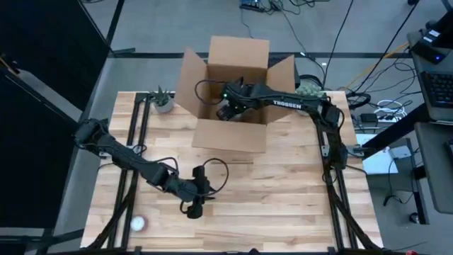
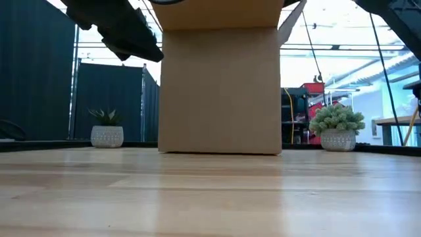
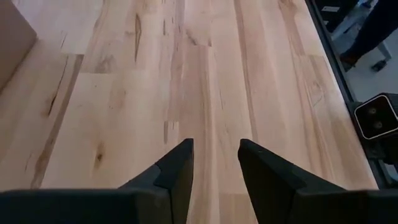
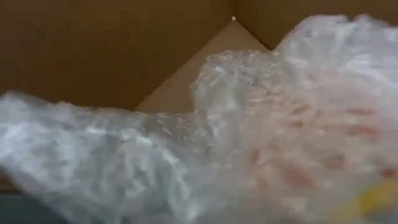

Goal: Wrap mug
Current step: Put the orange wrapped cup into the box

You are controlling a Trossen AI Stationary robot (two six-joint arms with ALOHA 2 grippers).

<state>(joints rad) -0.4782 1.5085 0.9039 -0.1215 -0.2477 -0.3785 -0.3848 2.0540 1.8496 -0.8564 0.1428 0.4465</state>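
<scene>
Right wrist view, bubble wrap point(image 4: 249, 143) hides mug

Dark curtains point(image 2: 39, 79), grey floor point(image 1: 177, 21), cluttered desk point(image 1: 435, 64).

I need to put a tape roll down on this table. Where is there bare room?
Bare wood lies between the cardboard box and the table's near edge, right of the left gripper. It is crowded at the far edge: box, right gripper inside it, two potted plants.
</scene>
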